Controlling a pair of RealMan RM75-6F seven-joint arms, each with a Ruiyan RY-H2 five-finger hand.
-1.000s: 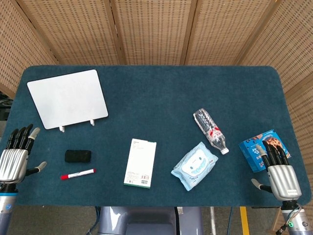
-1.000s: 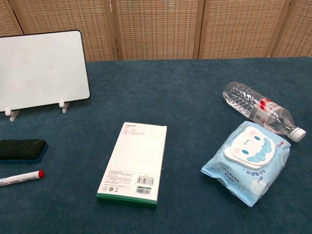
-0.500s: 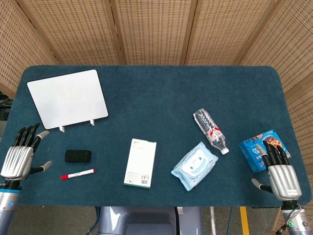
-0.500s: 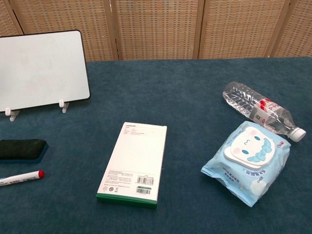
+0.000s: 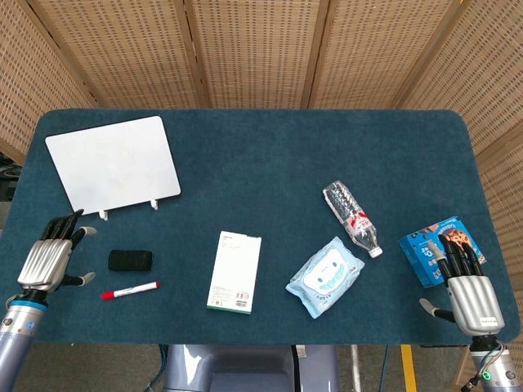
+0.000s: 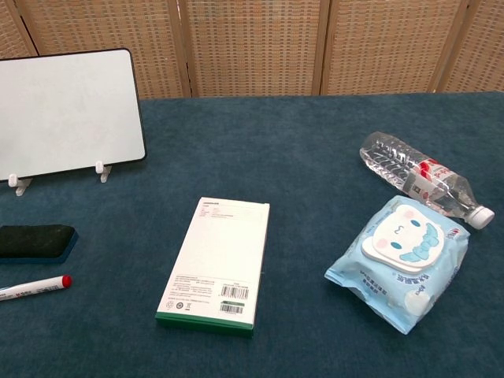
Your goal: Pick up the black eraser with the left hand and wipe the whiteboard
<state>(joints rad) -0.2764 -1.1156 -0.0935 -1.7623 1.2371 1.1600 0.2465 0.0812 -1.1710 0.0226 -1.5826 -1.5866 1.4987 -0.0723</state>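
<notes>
Black eraser (image 5: 130, 260) beside left robot hand (image 5: 51, 260).

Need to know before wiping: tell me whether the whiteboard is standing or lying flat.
Standing. The whiteboard is propped upright on two small white feet, leaning slightly back.

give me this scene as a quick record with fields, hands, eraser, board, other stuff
left hand: open, fingers apart, left of the eraser, not touching it
right hand: open, at the table's right edge, by the snack pack
eraser: black, flat on the table, untouched
whiteboard: propped on its stand behind the eraser, looks blank
marker: red cap, just in front of the eraser
box: white, flat, mid-table
bottle: lying on its side
wipes: pale blue pack, next to the bottle
</notes>
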